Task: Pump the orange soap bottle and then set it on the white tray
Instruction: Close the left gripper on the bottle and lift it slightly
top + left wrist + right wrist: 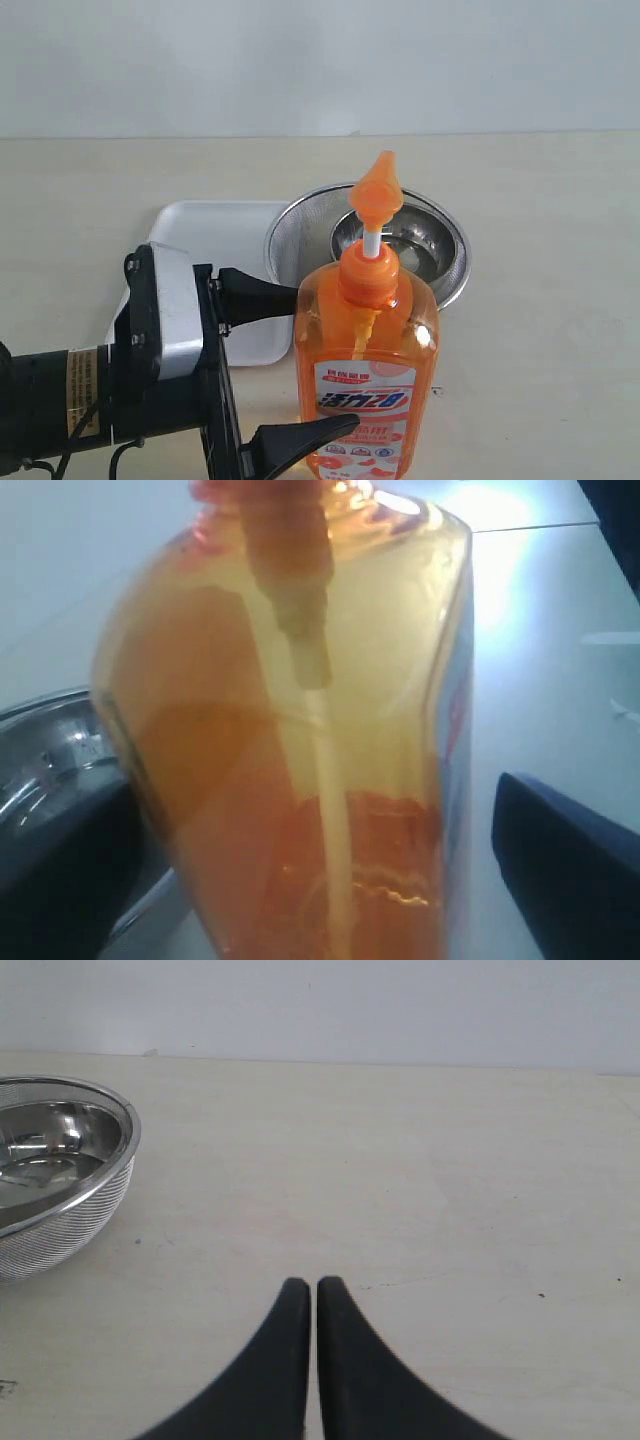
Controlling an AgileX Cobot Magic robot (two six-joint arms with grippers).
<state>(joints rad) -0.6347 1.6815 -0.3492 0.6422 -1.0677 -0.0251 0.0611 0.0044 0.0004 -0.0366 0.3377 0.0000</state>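
Note:
The orange soap bottle [366, 345] stands upright on the table at the front centre, its pump head [376, 192] raised on a white stem. My left gripper [328, 360] is open around the bottle's body, one finger behind it and one across its label. Close up, the bottle [300, 730] fills the left wrist view between the left gripper's [310, 820] fingers; a gap shows beside one finger [565, 865]. The white tray [210, 235] lies behind the left arm, partly hidden by it. My right gripper [315, 1285] is shut and empty over bare table, out of the exterior view.
A round metal mesh bowl [425, 245] sits just behind the bottle, touching the tray's right edge; the bowl [50, 1160] also shows in the right wrist view. The tabletop [540, 330] stretches to the right of the bottle.

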